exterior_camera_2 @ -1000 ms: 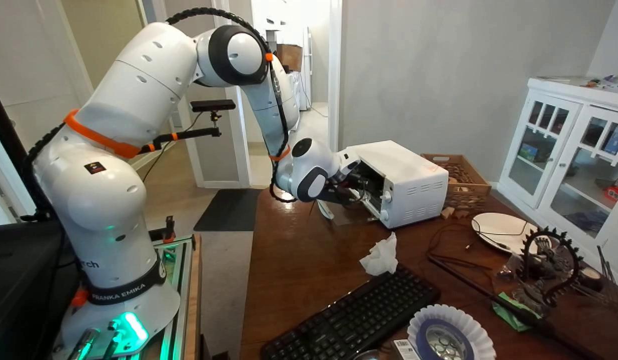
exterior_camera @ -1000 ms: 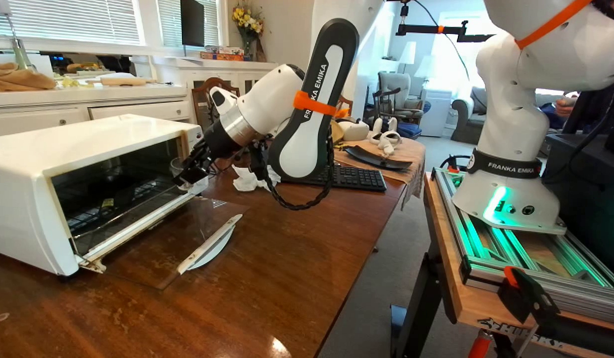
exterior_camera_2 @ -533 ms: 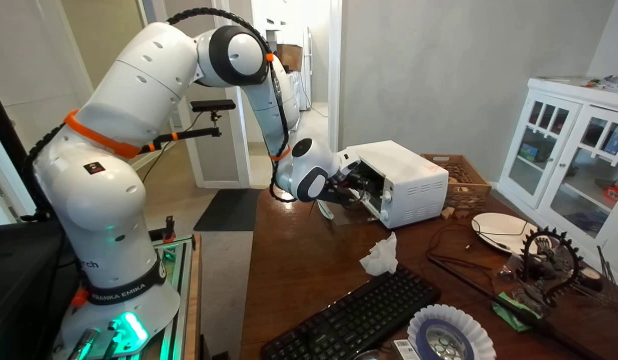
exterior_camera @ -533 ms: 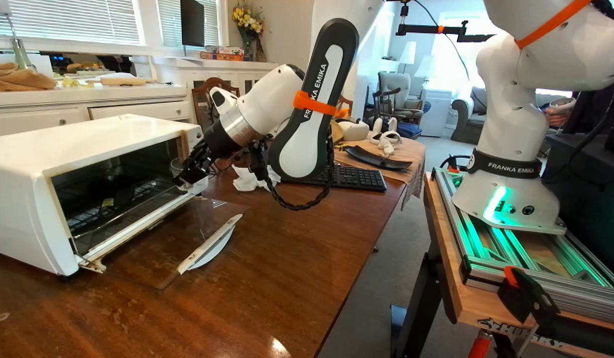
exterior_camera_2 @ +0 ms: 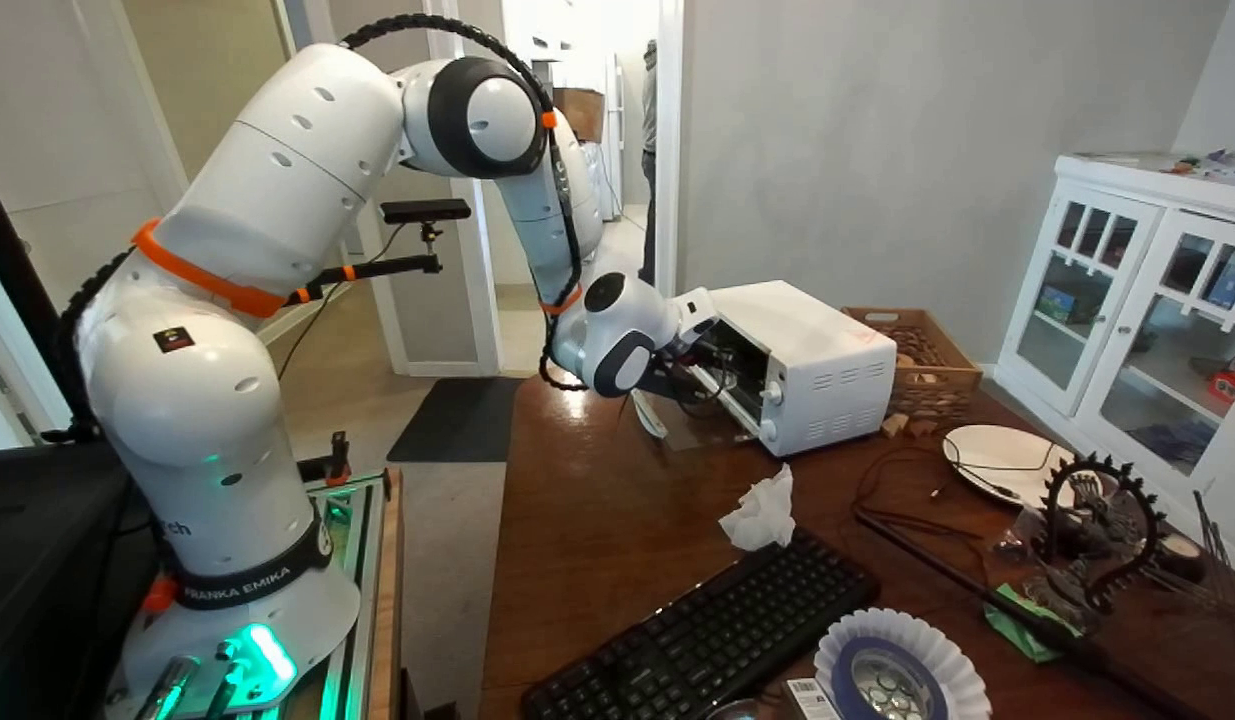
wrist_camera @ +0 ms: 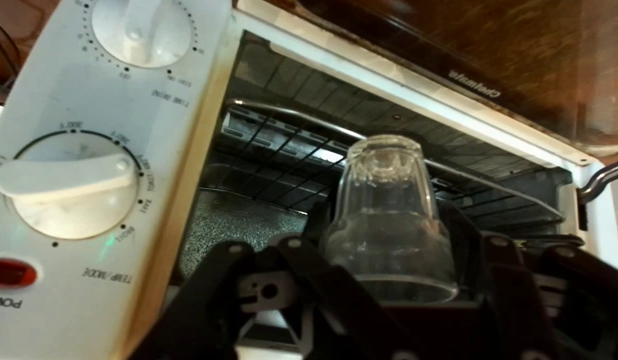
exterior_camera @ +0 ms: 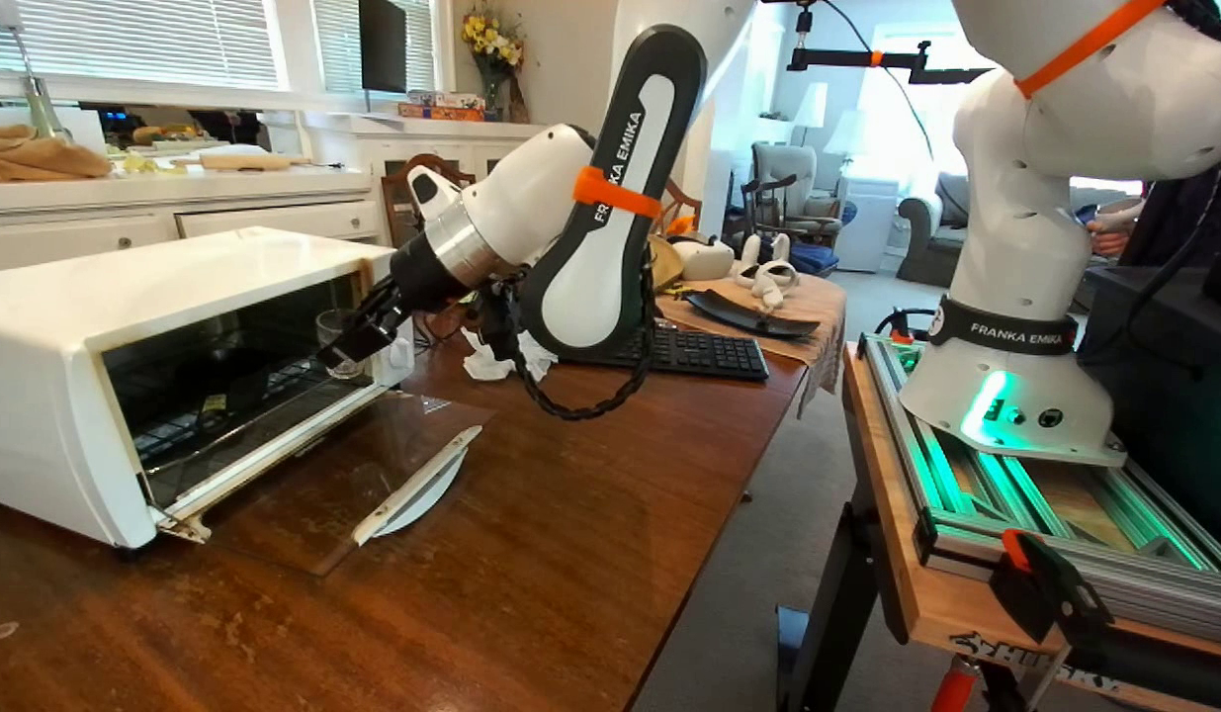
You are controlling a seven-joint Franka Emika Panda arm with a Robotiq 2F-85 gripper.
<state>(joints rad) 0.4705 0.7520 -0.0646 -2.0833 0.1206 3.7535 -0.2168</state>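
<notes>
From here I see the gripper [exterior_camera: 335, 352] clamped on a clear glass [wrist_camera: 391, 220], held rim upward at the open mouth of the white toaster oven [exterior_camera: 165, 282] (whether it is past the edge, I cannot say). The oven door [exterior_camera: 418, 486] is lowered.

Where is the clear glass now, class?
In the wrist view, the clear glass is held between the fingers, right of centre, at the open front of the toaster oven, with white dials to its left.
</notes>
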